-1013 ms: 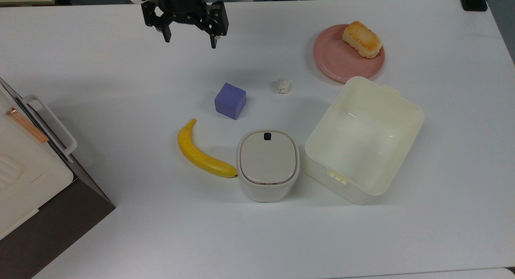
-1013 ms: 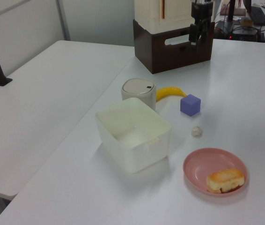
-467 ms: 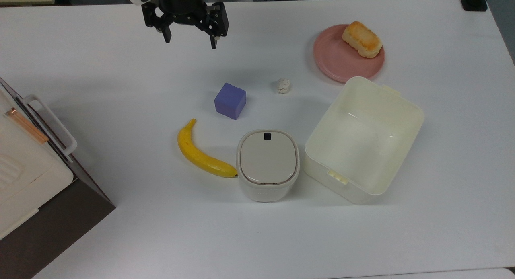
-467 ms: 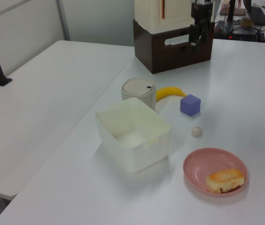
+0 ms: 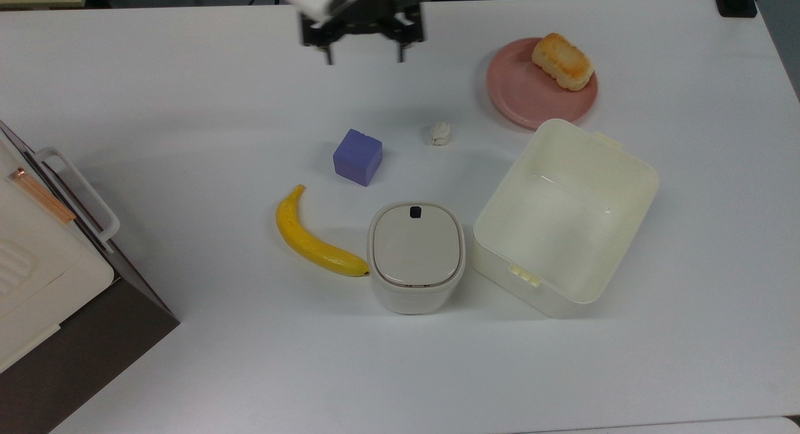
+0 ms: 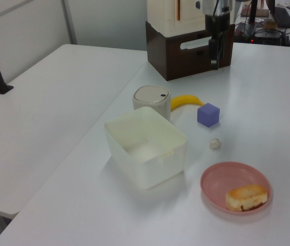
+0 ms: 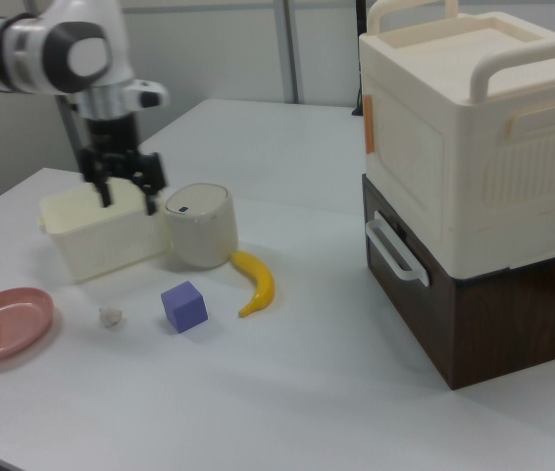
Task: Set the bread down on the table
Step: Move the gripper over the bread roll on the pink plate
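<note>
bare table (image 5: 187, 109) lies between the gripper (image 5: 364, 52), fingers spread, and the pink plate (image 5: 522, 96); the cream bin (image 5: 565, 218) crowds the plate's near side.

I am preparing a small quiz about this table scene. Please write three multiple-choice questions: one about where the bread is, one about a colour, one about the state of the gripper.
1. Where is the bread?
A. on the pink plate
B. inside the cream bin
C. beside the banana

2. What colour is the cube?
A. green
B. purple
C. red

3. How is the gripper?
A. shut on the bread
B. shut on the cube
C. open, holding nothing

Answers:
1 A: the bread lies on the pink plate, not yet on the table.
2 B: the cube is purple.
3 C: the gripper hangs above the table with fingers apart and nothing between them.
</note>
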Action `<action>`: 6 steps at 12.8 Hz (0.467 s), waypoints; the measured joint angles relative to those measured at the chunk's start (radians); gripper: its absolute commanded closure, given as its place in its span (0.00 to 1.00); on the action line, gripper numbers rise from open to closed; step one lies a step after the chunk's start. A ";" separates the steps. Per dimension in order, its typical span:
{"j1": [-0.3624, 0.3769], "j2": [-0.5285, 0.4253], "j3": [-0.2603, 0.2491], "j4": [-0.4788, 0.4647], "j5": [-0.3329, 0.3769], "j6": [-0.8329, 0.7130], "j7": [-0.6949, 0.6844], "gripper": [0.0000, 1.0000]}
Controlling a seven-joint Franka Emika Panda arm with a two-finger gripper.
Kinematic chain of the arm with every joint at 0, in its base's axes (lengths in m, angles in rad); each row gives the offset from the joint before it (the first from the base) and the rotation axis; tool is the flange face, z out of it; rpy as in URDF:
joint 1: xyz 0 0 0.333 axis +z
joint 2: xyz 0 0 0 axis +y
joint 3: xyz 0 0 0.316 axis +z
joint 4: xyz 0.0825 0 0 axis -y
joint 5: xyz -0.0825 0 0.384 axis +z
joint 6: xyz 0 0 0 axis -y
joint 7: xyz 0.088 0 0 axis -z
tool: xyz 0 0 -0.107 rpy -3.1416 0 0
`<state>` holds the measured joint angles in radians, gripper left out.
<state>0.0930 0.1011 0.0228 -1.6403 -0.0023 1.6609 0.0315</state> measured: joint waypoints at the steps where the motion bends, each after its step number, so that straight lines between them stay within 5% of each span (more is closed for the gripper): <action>1: 0.047 0.003 0.002 -0.001 0.005 -0.002 0.000 0.00; 6: 0.257 0.083 0.005 -0.003 0.093 0.000 0.029 0.00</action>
<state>0.3505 0.1844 0.0278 -1.6434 0.0903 1.6612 0.0603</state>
